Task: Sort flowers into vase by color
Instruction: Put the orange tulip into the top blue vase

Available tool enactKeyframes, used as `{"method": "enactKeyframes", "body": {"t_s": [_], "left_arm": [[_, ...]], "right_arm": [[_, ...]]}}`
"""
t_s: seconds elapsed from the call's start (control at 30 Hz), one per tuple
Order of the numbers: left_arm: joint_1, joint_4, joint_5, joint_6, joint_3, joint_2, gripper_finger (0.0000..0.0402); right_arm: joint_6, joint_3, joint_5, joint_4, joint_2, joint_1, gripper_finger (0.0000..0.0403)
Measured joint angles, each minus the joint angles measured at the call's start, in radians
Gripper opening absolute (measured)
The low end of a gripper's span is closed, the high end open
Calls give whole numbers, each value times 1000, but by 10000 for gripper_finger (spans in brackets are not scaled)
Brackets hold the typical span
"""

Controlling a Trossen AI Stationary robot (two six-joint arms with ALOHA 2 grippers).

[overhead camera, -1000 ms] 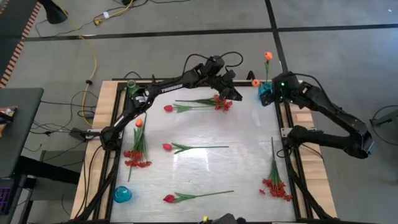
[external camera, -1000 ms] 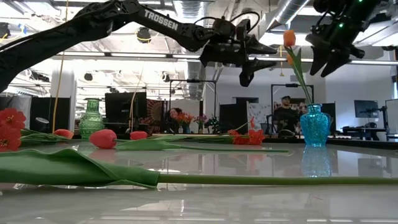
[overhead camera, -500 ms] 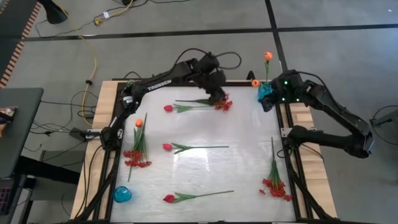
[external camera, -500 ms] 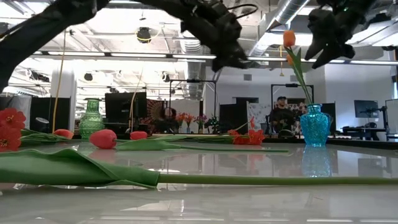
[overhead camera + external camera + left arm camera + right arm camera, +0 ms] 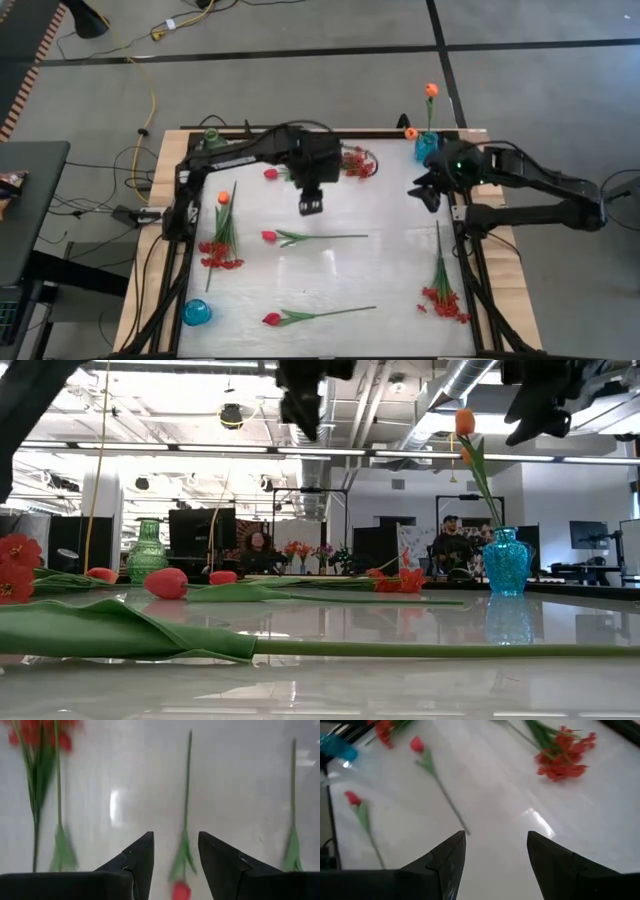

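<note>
Left gripper [image 5: 310, 207] hangs over the table [image 5: 390, 260] mid-area, jaws spread, empty — the middle tulip [image 5: 268, 236] lies just past it; in the wrist view that bloom sits right between the fingers. Right gripper [image 5: 430, 195] is high near the right edge, jaws spread, empty. An orange tulip [image 5: 431, 90] is already in the blue vase [image 5: 426, 148].

Likely next: drop straight down and pinch the stem just behind the bloom, jaws across the stem.

Room: open table around that tulip, other flowers well apart. Green vase [image 5: 211, 137] at the far-left corner — lift high enough to clear the frame rail.
</note>
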Motion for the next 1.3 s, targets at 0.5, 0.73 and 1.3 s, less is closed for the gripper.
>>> {"method": "enactKeyframes", "body": {"t_s": [0.5, 0.73, 1.3], "left_arm": [[5, 335, -248, -705, -1036, -682, 141], [44, 350, -237, -1019, -1392, -878, 141], [47, 486, -312, -1049, -1699, -926, 141]], "right_arm": [[105, -6, 185, 165, 24, 349, 240], [100, -8, 214, 292, 94, 370, 240], [236, -8, 149, 395, 282, 298, 240]]}}
